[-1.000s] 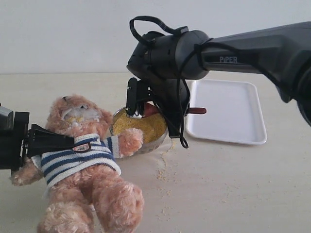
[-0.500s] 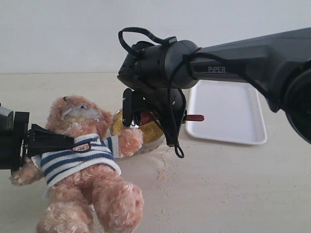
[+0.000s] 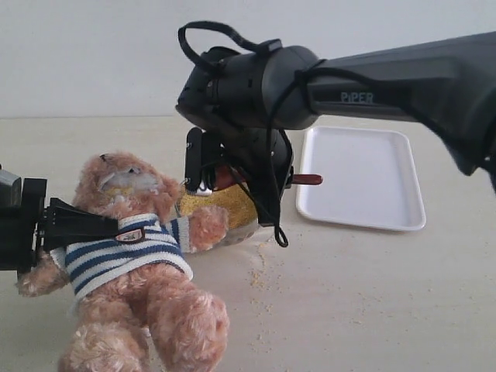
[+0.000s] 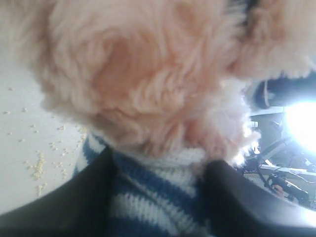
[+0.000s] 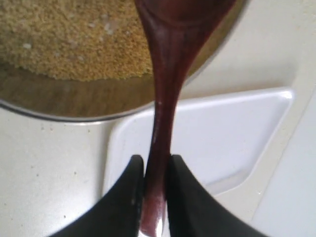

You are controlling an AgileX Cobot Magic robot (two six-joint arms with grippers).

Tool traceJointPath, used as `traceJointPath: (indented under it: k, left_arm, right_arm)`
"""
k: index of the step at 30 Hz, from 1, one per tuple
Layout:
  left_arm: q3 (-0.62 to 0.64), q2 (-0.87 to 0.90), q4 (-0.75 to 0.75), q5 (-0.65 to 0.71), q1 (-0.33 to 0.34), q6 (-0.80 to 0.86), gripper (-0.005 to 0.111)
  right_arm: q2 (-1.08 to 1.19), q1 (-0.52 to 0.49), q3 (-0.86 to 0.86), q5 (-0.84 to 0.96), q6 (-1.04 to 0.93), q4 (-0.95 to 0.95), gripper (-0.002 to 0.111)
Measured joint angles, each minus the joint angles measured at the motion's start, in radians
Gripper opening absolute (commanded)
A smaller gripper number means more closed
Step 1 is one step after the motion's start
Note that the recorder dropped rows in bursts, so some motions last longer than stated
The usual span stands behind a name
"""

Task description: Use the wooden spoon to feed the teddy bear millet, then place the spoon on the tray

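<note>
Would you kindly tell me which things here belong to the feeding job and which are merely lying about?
Job in hand: teddy bear, wooden spoon, millet, metal bowl, tray.
Lying about: spilled millet crumbs on the table.

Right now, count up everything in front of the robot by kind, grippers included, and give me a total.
teddy bear: 1
wooden spoon: 1
metal bowl of millet: 1
tray: 1
grippers: 2, the left gripper and the right gripper
Total: 6
</note>
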Motion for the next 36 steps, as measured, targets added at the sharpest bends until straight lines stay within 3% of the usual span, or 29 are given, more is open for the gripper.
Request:
traceJointPath:
  k: [30,36]
  left_arm:
    - [0.000,0.000,0.000,0.000,0.000,-0.011,0.005]
    - [0.000,0.000,-0.008,0.000,0.000,-0.011,0.005]
  right_arm:
    - [-0.085,0.002,0.000,0.063,-0.030,0.090,0.000]
    - [-0.080,0.002,0.000,-0.034,-0.072,-0.058,0.000]
